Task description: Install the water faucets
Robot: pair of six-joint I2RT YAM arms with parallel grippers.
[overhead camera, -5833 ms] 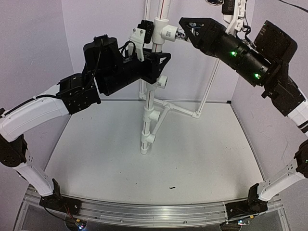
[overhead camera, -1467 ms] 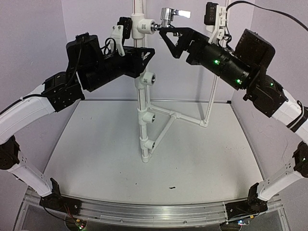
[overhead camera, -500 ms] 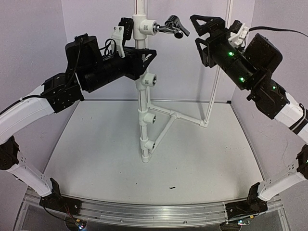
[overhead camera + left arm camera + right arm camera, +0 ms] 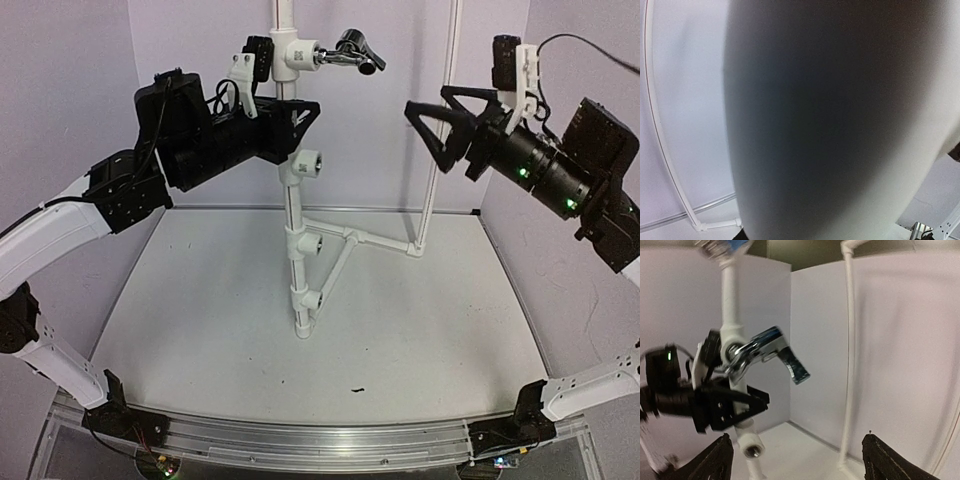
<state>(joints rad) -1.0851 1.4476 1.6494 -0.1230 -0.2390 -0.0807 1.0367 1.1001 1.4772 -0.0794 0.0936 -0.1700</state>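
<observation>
One chrome faucet (image 4: 350, 52) sticks out to the right of the top tee (image 4: 290, 55) of the white pipe stand (image 4: 296, 262). In the right wrist view the faucet (image 4: 765, 352) hangs in that tee with its flat lever pointing down-right. My right gripper (image 4: 430, 106) is open and empty, well to the right of the faucet; its fingertips (image 4: 720, 460) stand far apart. My left gripper (image 4: 298, 118) is shut on the vertical pipe just below the top tee. The pipe (image 4: 830, 120) fills the left wrist view as a blur and hides the fingers.
Lower tees with dark round openings (image 4: 312, 160) (image 4: 313, 243) (image 4: 313, 297) face right along the stand. Slanted brace pipes (image 4: 375, 240) join it to a thin white pole (image 4: 436, 170) at the back right. White walls close in the back and sides.
My right gripper has opened, let go of the faucet and drawn back to the right. The faucet stays in the top tee. The left arm has moved a little to the left with the pipe.
</observation>
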